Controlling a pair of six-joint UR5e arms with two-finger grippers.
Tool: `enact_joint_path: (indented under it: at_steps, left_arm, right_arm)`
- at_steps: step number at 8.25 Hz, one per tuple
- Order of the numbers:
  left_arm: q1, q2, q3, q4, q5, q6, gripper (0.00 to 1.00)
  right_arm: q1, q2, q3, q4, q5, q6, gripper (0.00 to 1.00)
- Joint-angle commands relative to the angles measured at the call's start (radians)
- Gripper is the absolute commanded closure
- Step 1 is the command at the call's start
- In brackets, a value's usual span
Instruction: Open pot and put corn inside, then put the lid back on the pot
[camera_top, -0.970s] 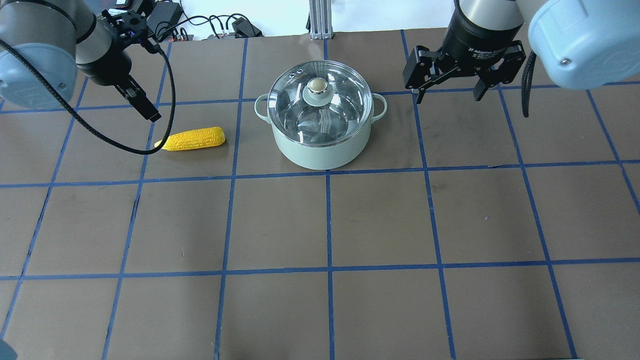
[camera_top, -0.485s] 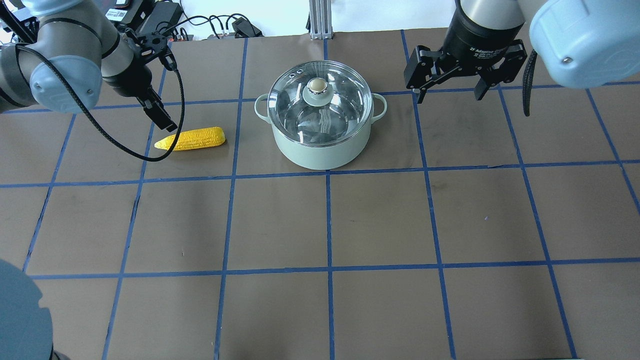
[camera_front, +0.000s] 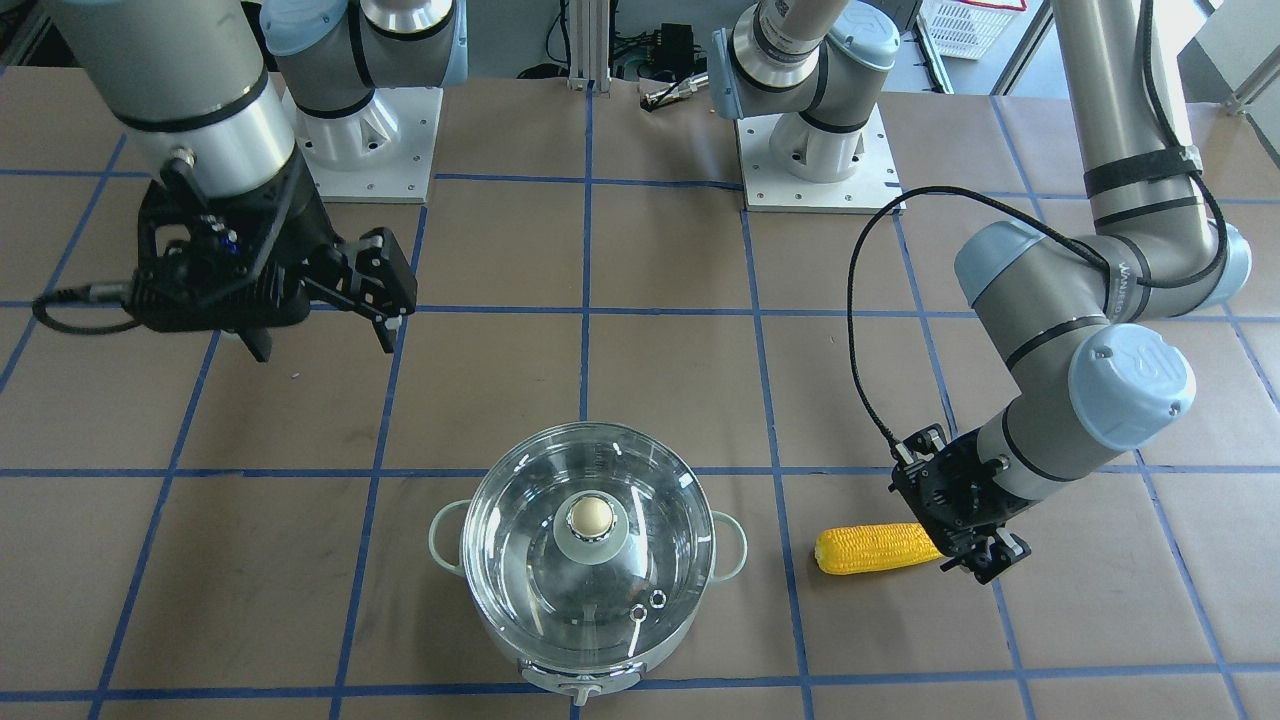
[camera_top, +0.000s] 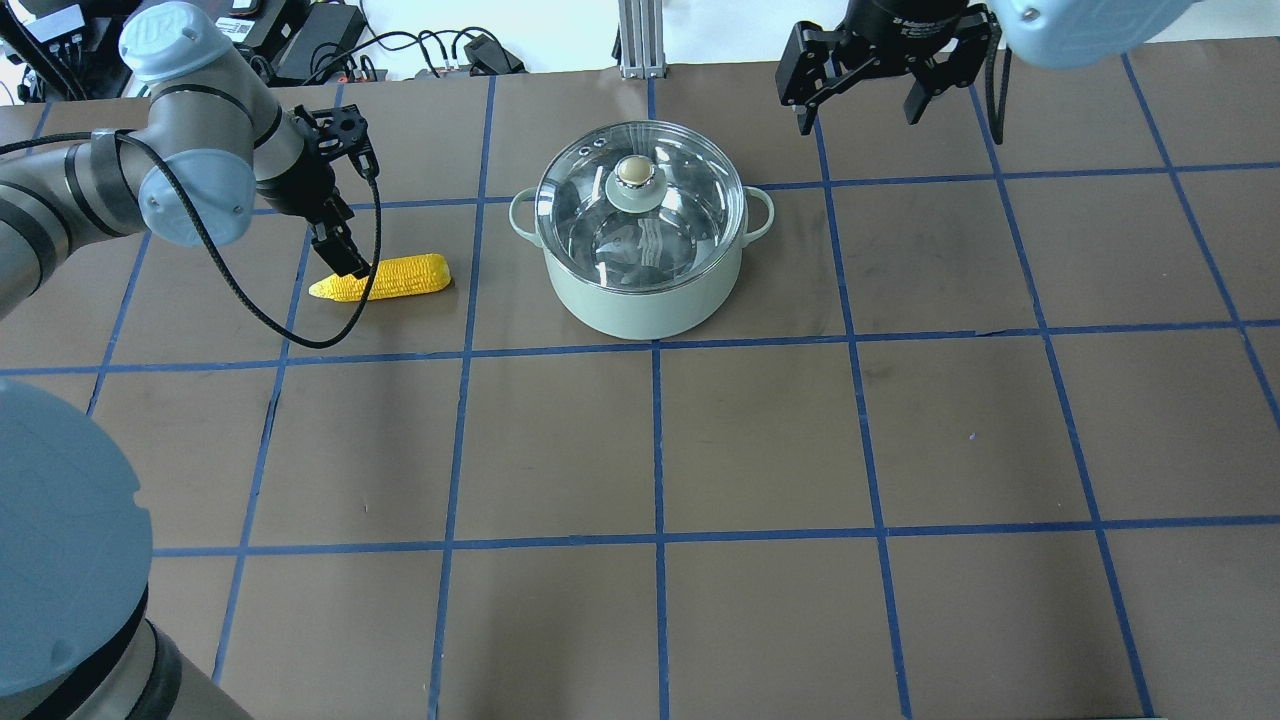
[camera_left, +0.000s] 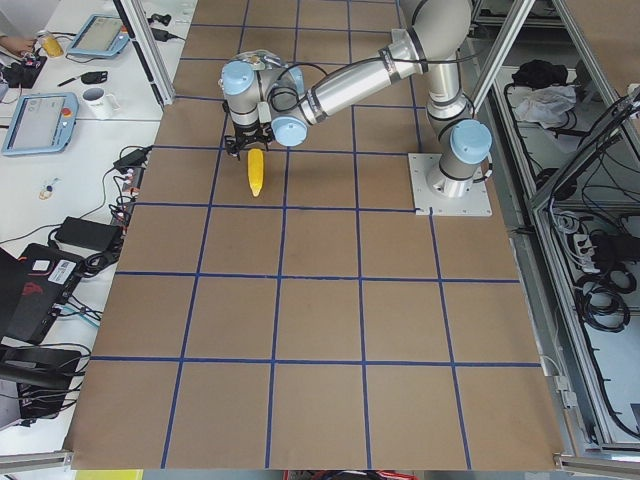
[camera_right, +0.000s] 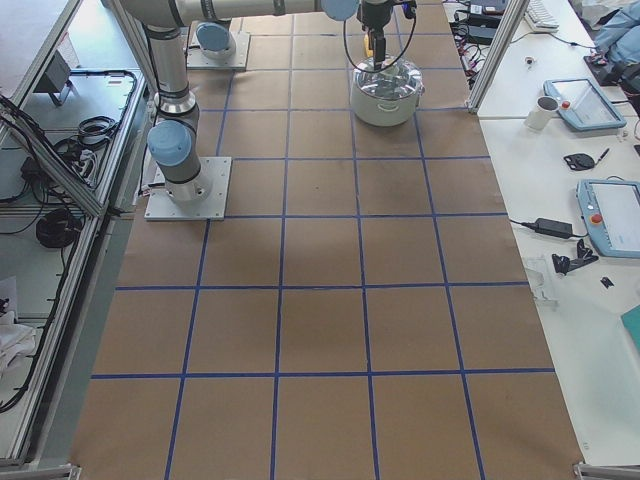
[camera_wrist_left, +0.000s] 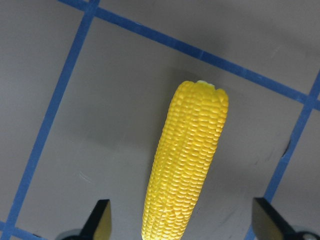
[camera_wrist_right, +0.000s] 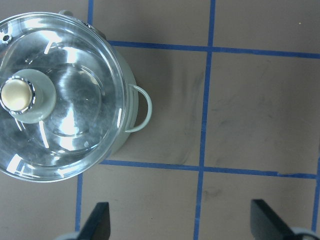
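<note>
The mint-green pot (camera_top: 650, 295) stands on the table with the glass lid (camera_top: 690, 215) on it, beige knob (camera_top: 633, 172) on top. The yellow corn (camera_top: 395, 277) lies left of the pot, tapered tip pointing away from it. My left gripper (camera_top: 345, 262) is open, low over the corn's tapered end. In the left wrist view the corn (camera_wrist_left: 192, 150) runs between the two fingers (camera_wrist_left: 100, 222) without touching them. My right gripper (camera_top: 858, 118) is open and empty, raised beyond the pot's right side. The right wrist view shows the pot's lid (camera_wrist_right: 75, 115) and a side handle (camera_wrist_right: 142, 107).
Cables and power adapters (camera_top: 400, 50) lie past the table's far edge, next to an aluminium post (camera_top: 637, 40). The arm bases (camera_front: 360, 140) stand on the robot's side. Blue tape lines grid the brown table (camera_top: 760, 440).
My left gripper has swung down and to the right until it hangs over the corn's tapered end. My right gripper has moved farther from me and a little left. Pot, lid and corn have not moved.
</note>
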Motion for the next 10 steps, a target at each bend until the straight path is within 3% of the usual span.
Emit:
enact_joint_path:
  at_steps: [1, 4, 10]
  left_arm:
    - [-0.001, -0.045, 0.0, 0.021, 0.001, 0.096, 0.0]
    - [0.001, -0.077, -0.002, 0.021, 0.004, 0.123, 0.0]
    - [0.001, -0.103, -0.002, 0.021, 0.006, 0.125, 0.0]
  right_arm:
    - [0.088, 0.131, -0.033, -0.112, 0.004, 0.14, 0.0]
    - [0.207, 0.27, -0.047, -0.32, 0.004, 0.334, 0.0]
    - [0.234, 0.332, -0.051, -0.417, 0.0, 0.331, 0.0]
